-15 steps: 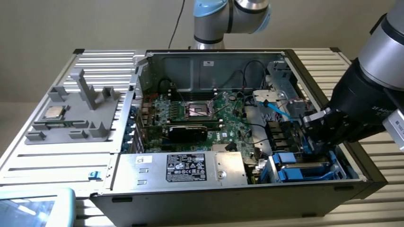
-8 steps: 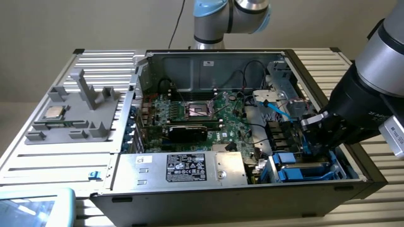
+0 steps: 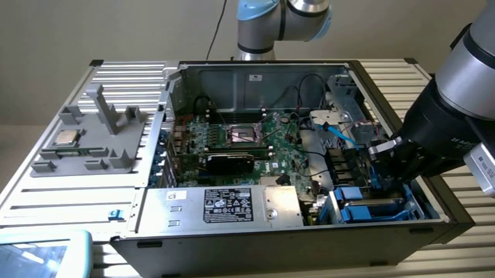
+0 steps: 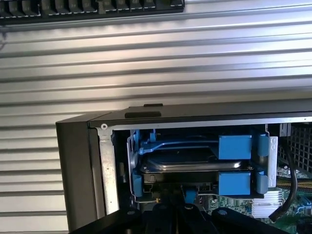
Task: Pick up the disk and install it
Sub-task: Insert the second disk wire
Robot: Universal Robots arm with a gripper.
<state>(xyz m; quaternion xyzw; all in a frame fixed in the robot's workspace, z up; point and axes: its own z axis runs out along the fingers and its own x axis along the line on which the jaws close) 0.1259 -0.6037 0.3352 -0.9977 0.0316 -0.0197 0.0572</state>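
The disk [image 4: 190, 165] stands on edge inside the drive bay at the corner of the open computer case [image 3: 255, 243]. Its silver-grey edge shows between the bright blue carrier blocks [image 4: 235, 146]. In the exterior view the blue carrier [image 3: 371, 207] sits in the case's corner on the exterior view's right. My gripper [image 3: 384, 174] reaches down into the case just above that bay, and the arm's black wrist hides part of the bay. In the wrist view my gripper's dark body [image 4: 180, 219] sits right in front of the disk's edge.
A silver box with a black label [image 3: 228, 205] sits beside the bay. The motherboard [image 3: 247, 139] and a blue cable [image 3: 340, 133] lie further in. A grey fixture [image 3: 93, 139] holding a small square processor chip [image 3: 64, 138] rests on the ribbed table at the exterior view's left.
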